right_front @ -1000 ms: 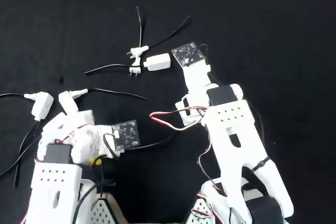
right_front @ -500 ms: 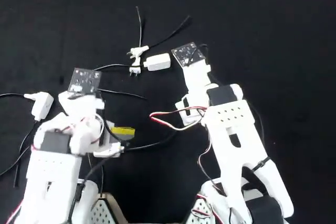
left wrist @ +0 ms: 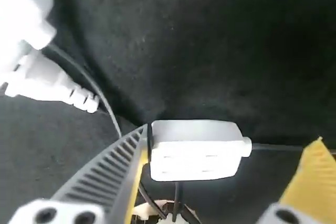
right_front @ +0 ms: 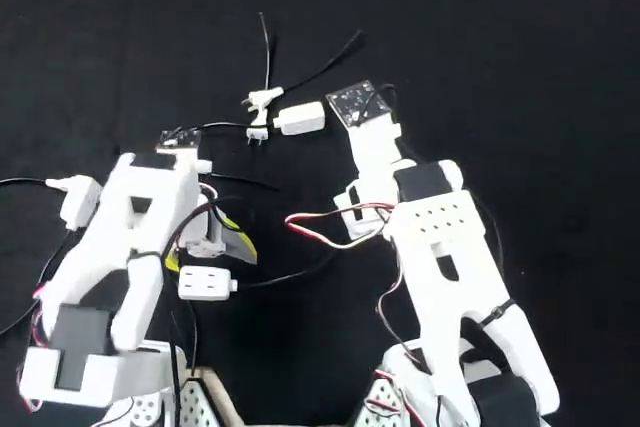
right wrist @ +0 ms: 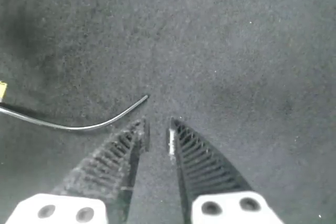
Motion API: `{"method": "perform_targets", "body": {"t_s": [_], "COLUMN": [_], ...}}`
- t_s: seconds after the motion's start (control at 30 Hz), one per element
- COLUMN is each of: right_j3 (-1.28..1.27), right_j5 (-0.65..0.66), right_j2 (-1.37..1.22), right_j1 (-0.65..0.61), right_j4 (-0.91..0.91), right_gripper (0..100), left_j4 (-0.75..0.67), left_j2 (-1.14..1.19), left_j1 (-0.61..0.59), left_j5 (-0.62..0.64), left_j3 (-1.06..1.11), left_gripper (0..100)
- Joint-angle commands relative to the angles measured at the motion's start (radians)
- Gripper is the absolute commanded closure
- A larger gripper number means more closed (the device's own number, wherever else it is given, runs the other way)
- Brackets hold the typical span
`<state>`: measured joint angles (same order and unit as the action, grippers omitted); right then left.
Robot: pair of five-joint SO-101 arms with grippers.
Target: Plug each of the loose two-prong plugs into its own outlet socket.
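A white outlet socket (left wrist: 194,149) (right_front: 207,284) lies on the black cloth between the fingers of my left gripper (left wrist: 231,136). The gripper is open, and the socket touches the grey ribbed finger (left wrist: 113,169); the yellow-taped finger (left wrist: 310,177) stands apart from it. Beside the left arm lies a second white socket (right_front: 80,199) (left wrist: 18,3) with a plug (left wrist: 50,85) against it. Further back, two loose two-prong plugs (right_front: 262,99) (right_front: 258,131) lie next to a third socket (right_front: 300,118). My right gripper (right wrist: 157,127) hovers over bare cloth, fingers a narrow gap apart, holding nothing.
Thin black cords (right_front: 215,128) trail from the plugs across the cloth, and one cord end (right wrist: 142,99) lies just ahead of the right gripper. The right arm (right_front: 440,237) stretches up the middle of the table. The far and right parts of the cloth are bare.
My left arm has turned its wrist over the near socket. The right arm, the plugs and the sockets have stayed in place.
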<state>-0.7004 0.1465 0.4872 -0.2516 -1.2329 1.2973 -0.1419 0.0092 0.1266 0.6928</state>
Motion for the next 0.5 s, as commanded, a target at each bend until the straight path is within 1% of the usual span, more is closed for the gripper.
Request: {"method": "perform_targets", "body": {"t_s": [0.0,0.1,0.23,0.37,0.43,0.47], "right_j3": [0.002,0.002,0.002,0.002,0.002,0.002], "right_j5": [-0.002,-0.002,-0.002,-0.002,-0.002,-0.002], "right_j2": [-0.002,-0.002,-0.002,-0.002,-0.002,-0.002], "right_j1": [0.014,0.014,0.014,0.014,0.014,0.012], "right_j4": [0.011,0.012,0.012,0.014,0.014,0.014], "right_gripper": [93.9,93.9,93.9,93.9,93.9,93.9], "left_j4": [0.005,0.025,0.161,0.229,0.232,0.212], "left_j2": [0.006,0.015,0.006,0.006,0.008,0.017], "left_j1": [0.01,-0.013,-0.061,-0.085,-0.084,-0.081], "left_j5": [0.012,-0.041,-0.137,-0.239,-0.261,-0.261], "left_j3": [-0.054,-0.051,-0.081,-0.091,-0.09,-0.085], "left_gripper": [58,58,58,58,58,58]}}
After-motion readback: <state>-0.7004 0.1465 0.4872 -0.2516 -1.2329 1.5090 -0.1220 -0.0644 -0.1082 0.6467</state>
